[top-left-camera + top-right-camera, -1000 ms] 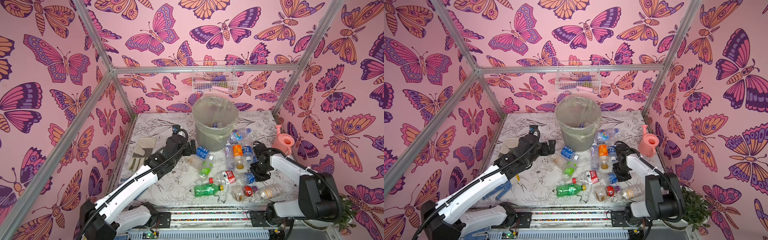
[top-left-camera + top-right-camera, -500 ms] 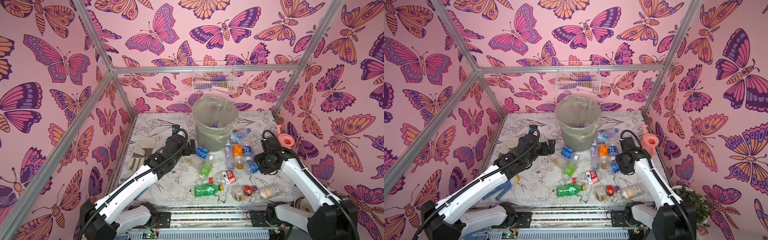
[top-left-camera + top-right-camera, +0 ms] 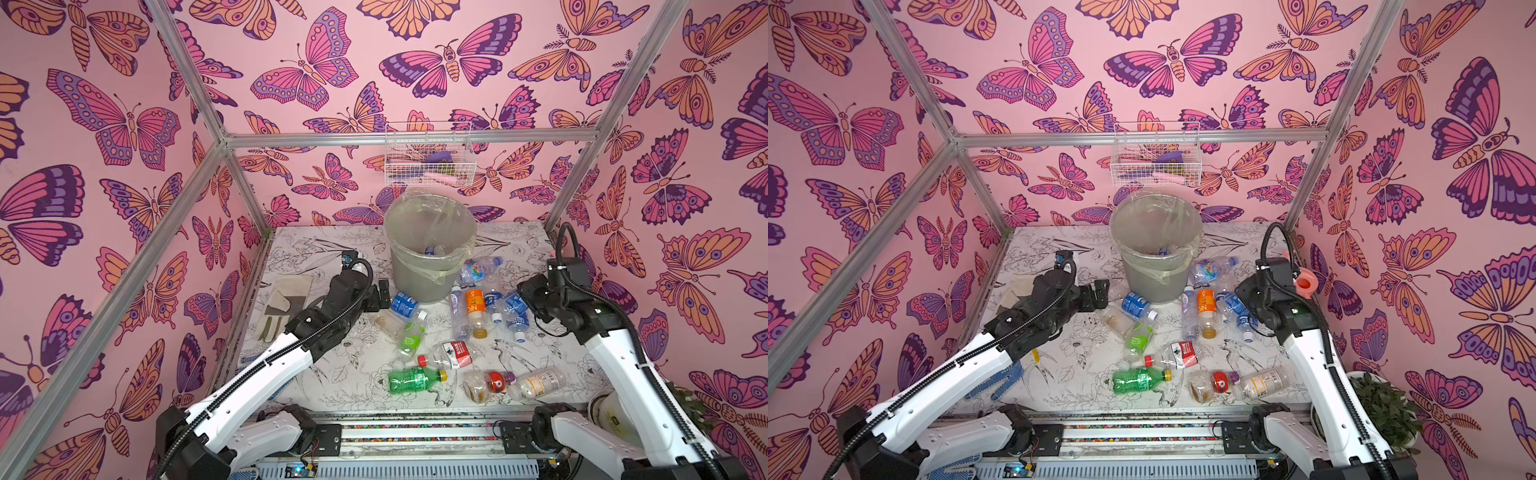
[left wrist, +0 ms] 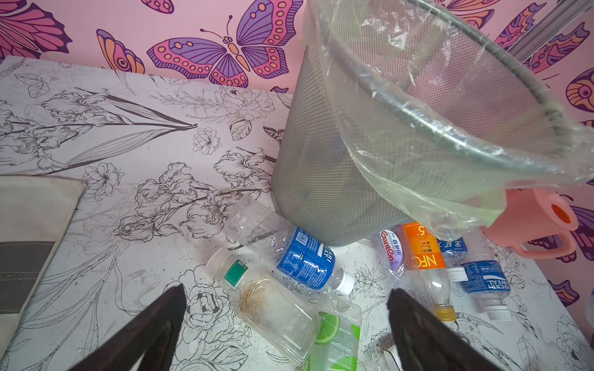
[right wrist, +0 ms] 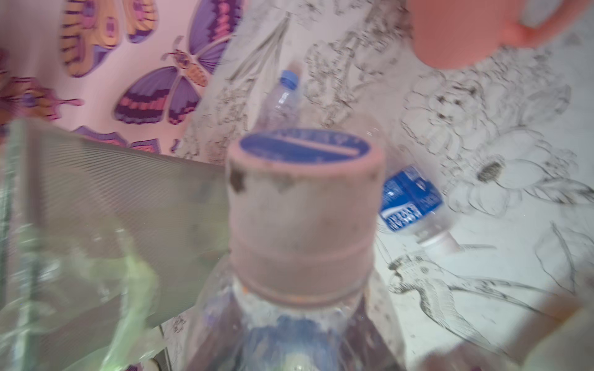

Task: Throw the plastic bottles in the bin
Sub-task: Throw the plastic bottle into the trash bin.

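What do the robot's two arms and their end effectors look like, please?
The left arm and right arm have white link shells, black joints and wrists. A black ribbed cable runs along each. The left end effector has dark, tapered fingers.

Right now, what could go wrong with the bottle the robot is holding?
The bottle in the right jaws looks level with the wall of the bin, below its rim, so it might bump the bin or snag the loose liner. The pink watering can sits right beside that arm; a swing could knock it.
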